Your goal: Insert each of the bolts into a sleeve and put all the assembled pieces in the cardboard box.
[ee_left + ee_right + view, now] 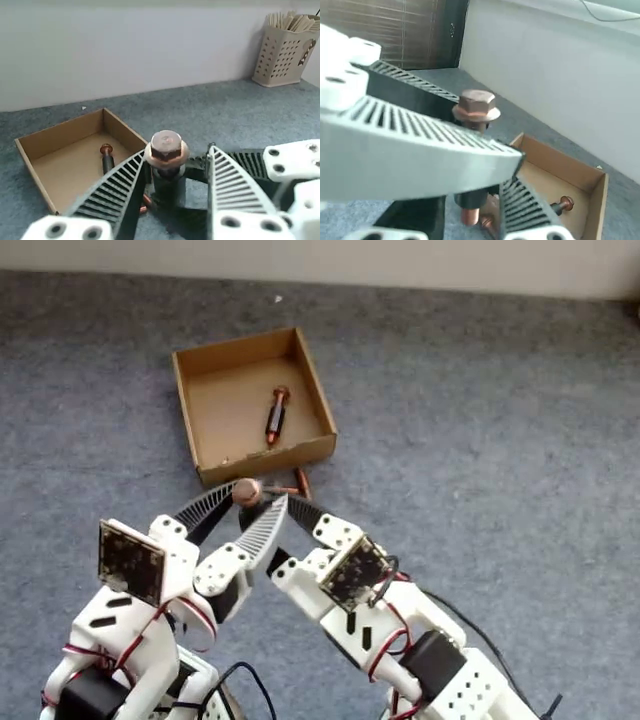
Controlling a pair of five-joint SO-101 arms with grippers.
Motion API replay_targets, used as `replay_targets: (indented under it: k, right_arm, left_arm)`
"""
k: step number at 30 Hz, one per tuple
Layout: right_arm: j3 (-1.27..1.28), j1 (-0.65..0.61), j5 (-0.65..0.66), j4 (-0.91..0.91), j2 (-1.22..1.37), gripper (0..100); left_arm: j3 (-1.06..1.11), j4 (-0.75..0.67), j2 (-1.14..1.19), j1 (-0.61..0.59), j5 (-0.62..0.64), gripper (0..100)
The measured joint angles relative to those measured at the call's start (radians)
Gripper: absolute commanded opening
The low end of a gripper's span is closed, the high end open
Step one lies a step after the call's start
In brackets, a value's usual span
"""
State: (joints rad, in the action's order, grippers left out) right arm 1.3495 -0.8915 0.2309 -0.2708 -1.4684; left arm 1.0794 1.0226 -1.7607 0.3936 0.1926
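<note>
1. High view shows you the cardboard box (316,382) on the grey carpet (480,420), toward the carpet's far edge and left of centre.
2. Inside it you have one assembled piece (276,414). It lies flat just right of the box's middle, head toward the far wall.
3. Both arms stand at the carpet's near edge. Their grippers meet just outside the box's near wall, about its middle.
4. There the bolt (166,146) stands upright, hex head up, with its shank down in the black sleeve (168,189). A short dark neck shows between flange and sleeve top.
5. Your left gripper (175,156) has its jaws apart around that piece. One fingertip (141,159) touches the bolt's flange. The other stands just off the sleeve, with a dark gap between.
6. So the sleeve sits between the left tips, off-centre, nearer the touching finger.
7. The piece hangs clear of the carpet.
8. Your right gripper (285,502) sits tight against the same piece from the other side. Its jaws are clamped, though in the right wrist view the left arm's white finger (420,150) crosses in front.
9. A loose copper-coloured piece (302,481) lies on the carpet just outside the box's near wall, by its near-right corner and just beside the grippers.
10. Left wrist view, far back: a perforated beige holder (285,55) of wooden sticks against the pale wall (125,50).
</note>
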Motion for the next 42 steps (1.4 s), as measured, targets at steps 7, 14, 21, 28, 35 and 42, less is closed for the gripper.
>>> replay_targets:
  k: [7, 14, 21, 28, 35, 42]
  right_arm:
    - [-0.002, 0.048, -0.002, 0.0, -0.002, 0.5]
    - [-0.011, 0.143, -0.132, -0.173, 0.041, 0.5]
    - [-0.221, 0.209, -0.167, -0.204, 0.4, 0.5]
    - [-0.534, 0.219, -0.167, -0.044, 0.911, 0.5]
    - [-0.793, 0.245, -0.167, 0.238, 1.37, 0.5]
    - [-1.062, 0.285, -0.167, 0.292, 1.74, 4.3]
  left_arm:
    - [-0.06, 0.121, 0.0, -0.002, -0.164, 21]
    - [-0.04, 0.15, 0.0, -0.212, -0.232, 19]
    - [0.157, 0.11, 0.0, -0.486, -0.235, 13]
    - [0.345, -0.009, 0.011, -0.609, -0.192, 13]
    - [0.387, -0.044, 0.011, -0.641, -0.178, 13]
    - [0.388, -0.048, 0.011, -0.641, -0.178, 13]
